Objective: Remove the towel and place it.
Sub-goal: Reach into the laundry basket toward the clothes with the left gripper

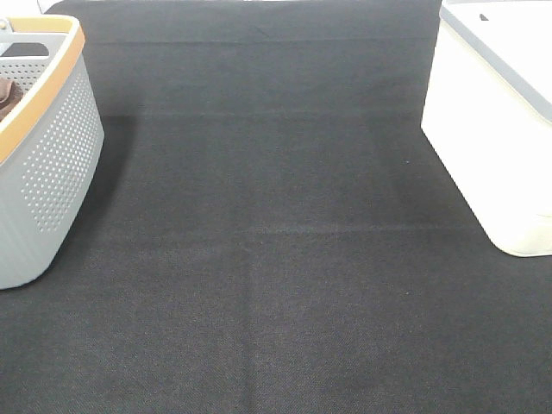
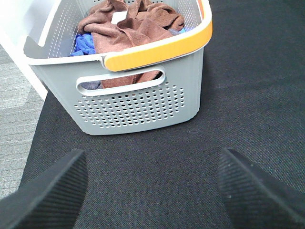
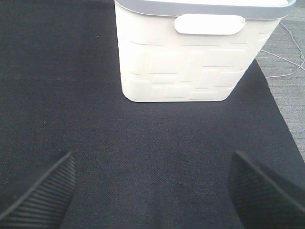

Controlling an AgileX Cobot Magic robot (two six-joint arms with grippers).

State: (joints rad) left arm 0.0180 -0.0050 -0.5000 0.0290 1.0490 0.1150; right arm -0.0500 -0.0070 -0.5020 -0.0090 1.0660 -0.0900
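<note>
The reddish-brown towel [image 2: 131, 26] lies crumpled in a grey perforated basket [image 2: 138, 102] with an orange rim, on top of a blue cloth [image 2: 86, 44]. A small white tag [image 2: 119, 17] shows on it. In the high view only a sliver of the towel [image 1: 9, 97] shows inside the basket [image 1: 52, 164] at the far left. My left gripper [image 2: 152, 191] is open and empty, high over the black mat in front of the basket. My right gripper [image 3: 152, 191] is open and empty, facing a cream bin [image 3: 195, 52]. Neither gripper shows in the high view.
The cream bin [image 1: 492, 121] with a grey rim stands at the right of the black mat [image 1: 276, 259]. The mat's edge and grey floor [image 2: 19, 109] lie beside the basket. A thin cable [image 3: 290, 40] runs on the floor past the bin.
</note>
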